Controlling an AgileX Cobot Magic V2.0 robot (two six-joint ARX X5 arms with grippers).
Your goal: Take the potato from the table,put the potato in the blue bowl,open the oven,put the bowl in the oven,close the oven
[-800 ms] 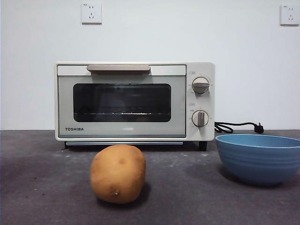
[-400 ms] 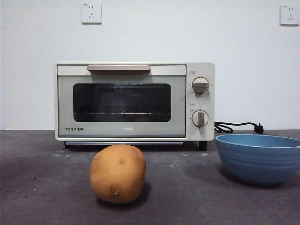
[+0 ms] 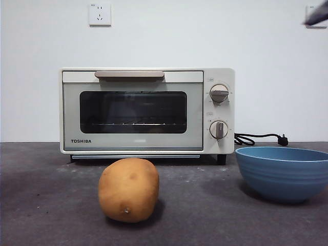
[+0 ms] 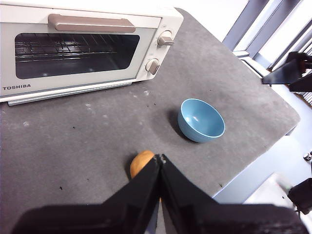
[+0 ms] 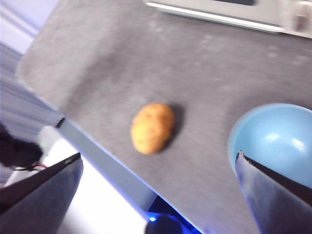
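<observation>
The tan-orange potato (image 3: 128,189) lies on the dark grey table (image 3: 46,205) in front of the cream TOSHIBA oven (image 3: 146,110), whose door is closed. The blue bowl (image 3: 284,171) stands empty to the right of the potato. My right gripper (image 5: 158,157) hangs open high above the table, with the potato (image 5: 152,127) below it between its wide-spread jaws and the bowl off to the right. My left gripper (image 4: 158,158) is shut on nothing, also high up, and half hides the potato (image 4: 140,163). The left wrist view also shows the bowl (image 4: 201,120) and the oven (image 4: 87,44).
A black power cord (image 3: 259,138) lies behind the bowl beside the oven. A dark arm tip (image 3: 316,19) shows at the front view's top right corner. The table's front edge (image 5: 97,146) runs close to the potato. The other arm's gripper (image 4: 287,73) shows in the left wrist view.
A dark arm tip has come into the top right corner of the front view. The potato, bowl and oven have not moved.
</observation>
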